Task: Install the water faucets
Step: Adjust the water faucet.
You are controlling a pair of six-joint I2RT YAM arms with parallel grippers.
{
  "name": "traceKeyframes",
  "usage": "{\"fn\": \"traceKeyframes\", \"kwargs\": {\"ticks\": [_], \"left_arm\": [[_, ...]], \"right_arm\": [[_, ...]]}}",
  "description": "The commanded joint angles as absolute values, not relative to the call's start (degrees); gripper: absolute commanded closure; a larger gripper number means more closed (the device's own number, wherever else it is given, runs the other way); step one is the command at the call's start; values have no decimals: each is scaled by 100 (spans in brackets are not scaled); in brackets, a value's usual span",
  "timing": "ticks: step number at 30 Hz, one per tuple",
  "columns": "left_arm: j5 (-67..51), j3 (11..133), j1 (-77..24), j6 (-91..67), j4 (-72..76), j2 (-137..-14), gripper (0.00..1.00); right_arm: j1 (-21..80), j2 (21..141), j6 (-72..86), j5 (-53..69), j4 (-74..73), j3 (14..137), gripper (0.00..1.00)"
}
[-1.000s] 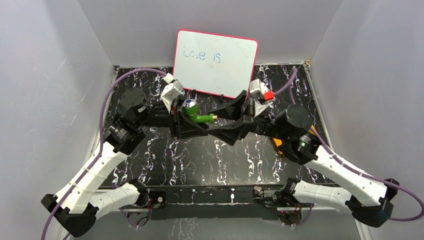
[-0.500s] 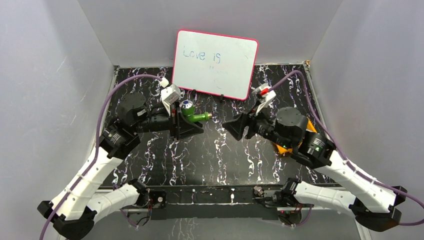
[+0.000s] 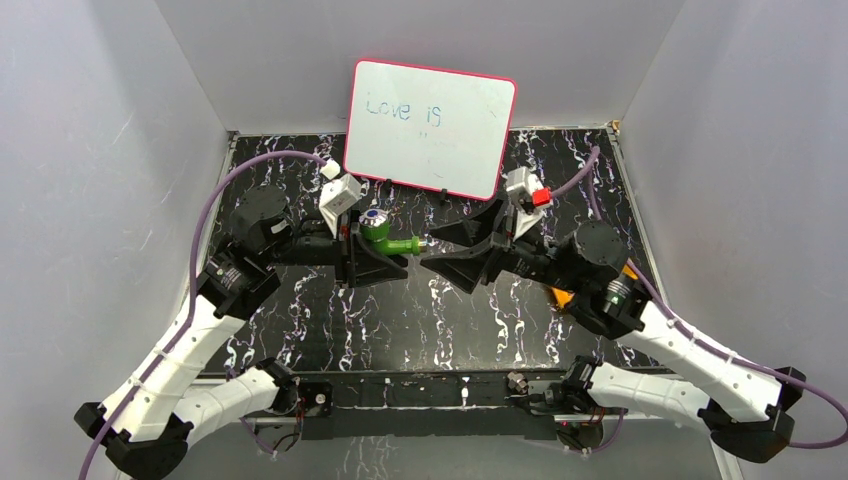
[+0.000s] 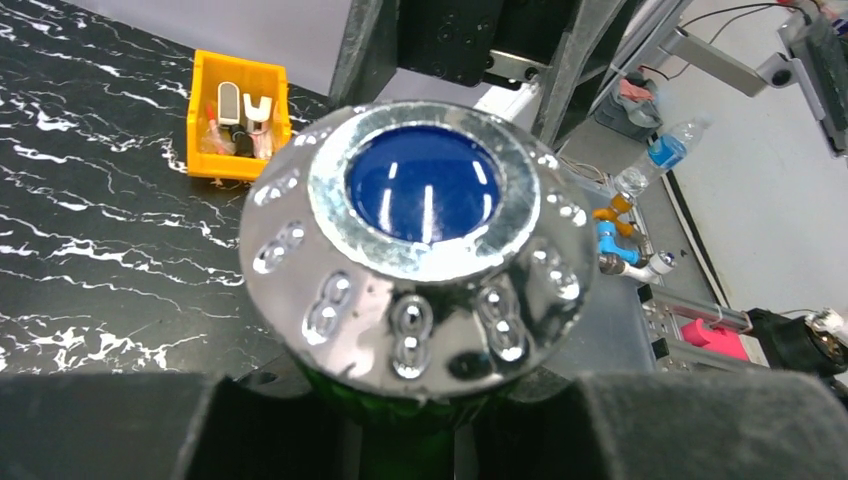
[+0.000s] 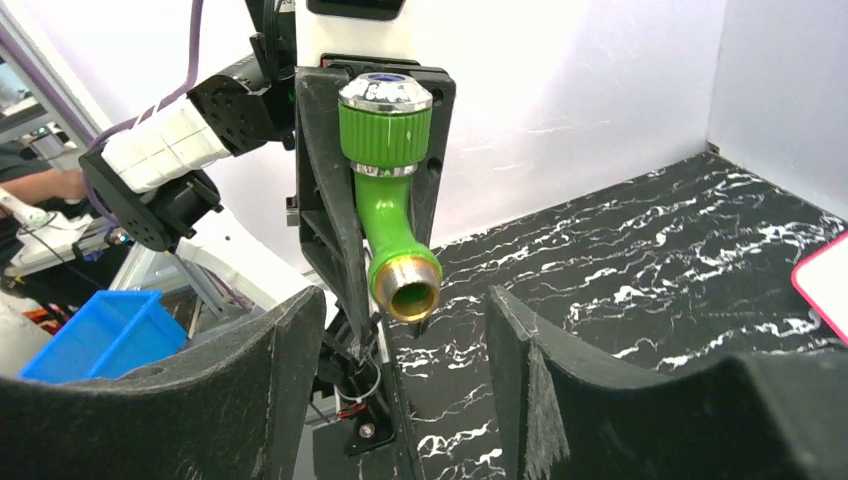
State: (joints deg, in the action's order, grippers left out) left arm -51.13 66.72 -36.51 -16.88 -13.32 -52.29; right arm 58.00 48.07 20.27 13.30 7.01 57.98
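Observation:
The green water faucet (image 3: 388,240) is held above the table in my left gripper (image 3: 366,252), which is shut on its green body. Its blue-and-silver knob (image 4: 420,250) fills the left wrist view, and its silver threaded end (image 5: 405,290) points at my right gripper. My right gripper (image 3: 428,250) is open and empty. Its fingertips are level with the threaded end, one on each side and not touching, as the right wrist view (image 5: 400,330) shows.
A white board (image 3: 430,125) with a red rim leans on the back wall behind both grippers. An orange tray (image 4: 238,115) with small white and dark things sits on the black marbled table (image 3: 430,315), mostly hidden under my right arm in the top view.
My right gripper moved left and back toward the faucet's threaded end, closing the gap. My left gripper still holds the faucet, now pointing slightly more to the right.

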Motion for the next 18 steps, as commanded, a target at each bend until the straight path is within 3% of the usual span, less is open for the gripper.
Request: {"fn": "traceKeyframes", "kwargs": {"ticks": [1, 10, 18], "left_arm": [[-5533, 6678, -3653, -1844, -995, -5117, 100], [-5575, 6702, -3656, -1846, -962, -5146, 100], [-5596, 6660, -3656, -1863, -933, -5172, 100]], "right_arm": [[5815, 5133, 1780, 1813, 1577, 6106, 35], [5818, 5298, 1901, 1948, 1850, 6144, 58], [5818, 5360, 1982, 2072, 1923, 6157, 63]]}}
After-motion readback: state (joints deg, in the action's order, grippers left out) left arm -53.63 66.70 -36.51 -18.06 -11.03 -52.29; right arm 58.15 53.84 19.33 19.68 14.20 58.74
